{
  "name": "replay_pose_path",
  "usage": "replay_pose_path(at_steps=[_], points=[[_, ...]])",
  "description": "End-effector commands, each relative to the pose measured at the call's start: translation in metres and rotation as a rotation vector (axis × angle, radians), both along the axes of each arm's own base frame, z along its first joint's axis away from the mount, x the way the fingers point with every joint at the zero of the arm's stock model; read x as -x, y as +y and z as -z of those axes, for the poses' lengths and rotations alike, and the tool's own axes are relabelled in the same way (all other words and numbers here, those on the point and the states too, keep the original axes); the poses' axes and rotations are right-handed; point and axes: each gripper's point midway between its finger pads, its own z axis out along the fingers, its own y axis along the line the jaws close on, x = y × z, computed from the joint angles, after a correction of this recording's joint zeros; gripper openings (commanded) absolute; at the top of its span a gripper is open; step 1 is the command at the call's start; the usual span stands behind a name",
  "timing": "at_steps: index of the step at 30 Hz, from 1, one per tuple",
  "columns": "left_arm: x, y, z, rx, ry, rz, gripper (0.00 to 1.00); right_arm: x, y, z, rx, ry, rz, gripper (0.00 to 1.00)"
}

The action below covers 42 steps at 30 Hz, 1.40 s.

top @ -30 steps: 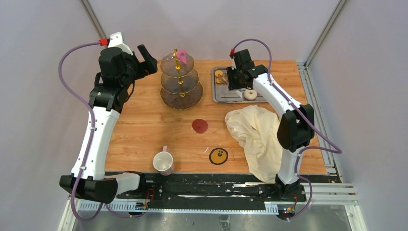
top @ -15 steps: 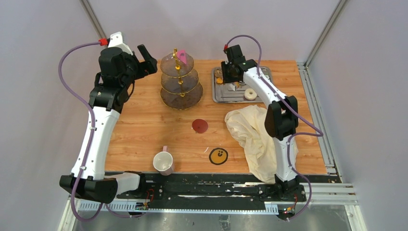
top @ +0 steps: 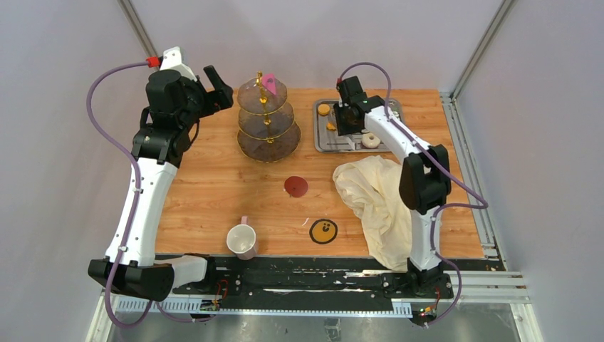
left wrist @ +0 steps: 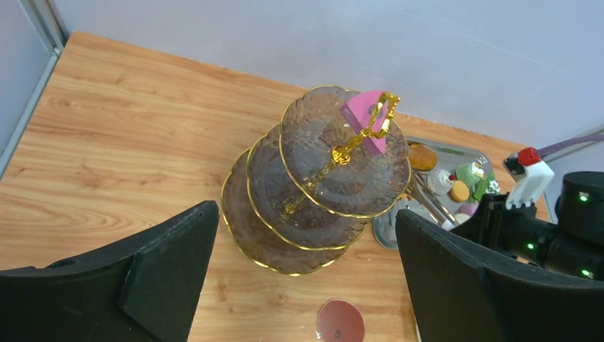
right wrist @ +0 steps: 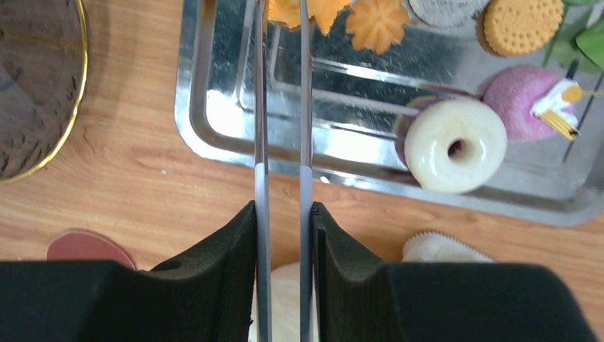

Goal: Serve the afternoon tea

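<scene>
Over on the left, the left gripper (top: 219, 87) is seen hanging beside the three-tier smoky glass stand with the gold stem (top: 268, 120), its black fingers (left wrist: 171, 263) spread wide and nothing caught between them. One pink wedge of cake (left wrist: 365, 120) is set on the top tier; the two lower tiers are partly covered by the one above, so not all of them can be checked. Across the wooden table (top: 214, 178), the right gripper (right wrist: 283, 210) is clamped on a pair of thin metal tongs (right wrist: 260, 107), the two blades pinched close together and stretched over the rectangular steel tray (right wrist: 228, 107). Their tips are cut off at the top edge of the wrist view, right at an orange cake (right wrist: 283, 11), and whether that cake is actually nipped cannot be told. In the tray, a white ring donut (right wrist: 431, 149) is lying beside a round pink cake (right wrist: 516, 92), with a sandy macaron (right wrist: 523, 25) farther back. A pale mug (top: 241, 239) is standing at the near edge, and a crumpled cream cloth (top: 377, 196) is lying just in front of the tray, not touching it.
</scene>
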Motion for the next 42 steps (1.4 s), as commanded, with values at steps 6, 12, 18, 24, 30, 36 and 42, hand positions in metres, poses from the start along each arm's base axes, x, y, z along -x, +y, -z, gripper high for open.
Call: replay_pose_path(at_steps=[6,12,18,24,30,36,42], points=[[0.000,-0.001,-0.005,0.013,-0.033,0.007,0.99,0.038,-0.024,-0.038,0.021,-0.024,0.004,0.34],[0.001,-0.001,-0.004,0.021,-0.034,0.008,0.99,0.053,-0.021,-0.030,-0.035,0.018,0.037,0.42],[0.004,-0.001,-0.004,0.021,-0.035,0.007,0.99,0.053,-0.003,-0.019,-0.125,0.050,0.041,0.44],[0.008,0.003,-0.005,0.008,-0.035,-0.005,0.99,0.042,0.003,-0.009,-0.133,0.058,0.061,0.44],[0.008,0.004,-0.002,-0.003,-0.029,-0.009,0.99,0.030,0.009,-0.010,-0.148,0.044,0.075,0.44],[0.009,0.006,-0.001,-0.014,-0.026,-0.017,1.00,0.018,0.006,0.006,-0.101,0.046,0.102,0.45],[0.008,0.006,-0.001,-0.017,-0.024,-0.017,1.00,0.010,-0.002,0.009,-0.026,0.025,0.117,0.45]])
